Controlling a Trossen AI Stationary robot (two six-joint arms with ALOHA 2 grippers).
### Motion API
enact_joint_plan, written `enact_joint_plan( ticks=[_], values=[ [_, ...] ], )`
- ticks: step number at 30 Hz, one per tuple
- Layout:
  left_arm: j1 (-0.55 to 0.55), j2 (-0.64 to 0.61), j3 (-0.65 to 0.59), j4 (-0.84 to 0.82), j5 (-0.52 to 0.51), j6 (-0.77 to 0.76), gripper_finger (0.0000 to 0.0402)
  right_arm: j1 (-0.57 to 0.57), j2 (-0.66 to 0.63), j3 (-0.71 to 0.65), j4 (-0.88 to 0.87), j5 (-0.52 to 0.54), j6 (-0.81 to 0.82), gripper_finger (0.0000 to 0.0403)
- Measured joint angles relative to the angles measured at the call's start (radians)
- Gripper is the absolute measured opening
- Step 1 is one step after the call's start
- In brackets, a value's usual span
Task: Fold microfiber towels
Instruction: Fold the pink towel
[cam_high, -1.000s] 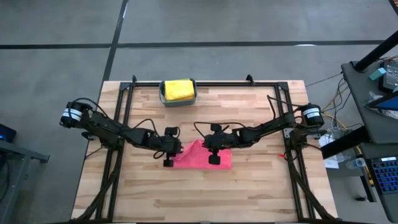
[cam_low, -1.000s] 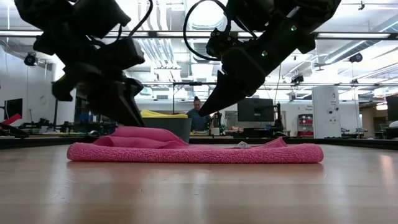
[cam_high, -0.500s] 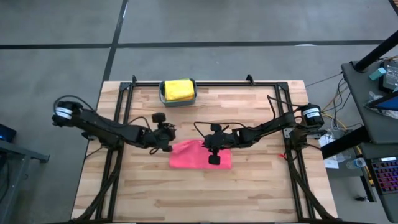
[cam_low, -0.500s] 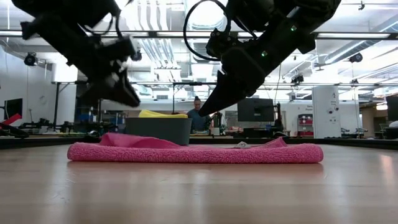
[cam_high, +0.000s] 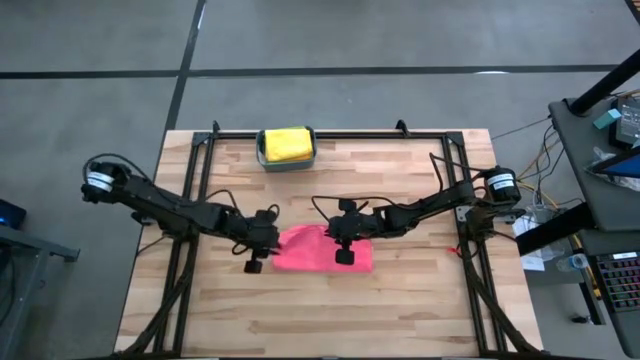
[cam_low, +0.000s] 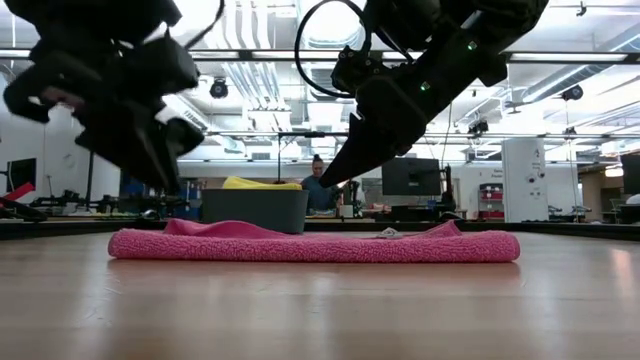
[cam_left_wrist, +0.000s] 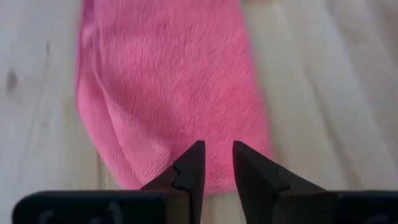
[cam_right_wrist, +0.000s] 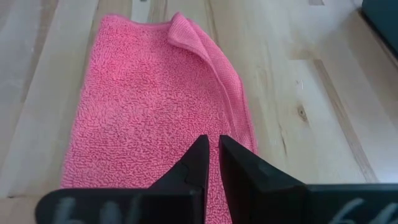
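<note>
Left pincer (cam_high: 253, 262) hovering beside pink towel (cam_high: 318, 250) — empty.

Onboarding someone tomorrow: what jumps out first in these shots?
The pink towel lies folded flat mid-table, a bright thing on the bare wood. Both dark arms meet over it: the right tool hovers above the towel, nearly shut and empty; the left tool hangs off the towel's left edge, fingers slightly parted and empty. At the far edge a teal bin holds a yellow towel.
</note>
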Motion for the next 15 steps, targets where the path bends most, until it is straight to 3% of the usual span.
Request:
enact_joint_plan(
  ticks=[5,11,13,15],
  values=[
    [0.001,0.099,0.000,0.010,-0.055,0.019,0.0067,0.000,0.000,0.000,0.000,0.000,0.000,0.0028],
    [0.003,0.179,0.019,0.010,-0.610,0.008,0.0067,0.000,0.000,0.000,0.000,0.000,0.000,0.0028],
    [0.002,0.176,0.029,0.011,-0.636,0.051,0.0067,0.000,0.000,0.000,0.000,0.000,0.000,0.0028],
    [0.002,0.170,0.033,0.009,-0.589,0.081,0.0067,0.000,0.000,0.000,0.000,0.000,0.004,0.0028]
  ],
)
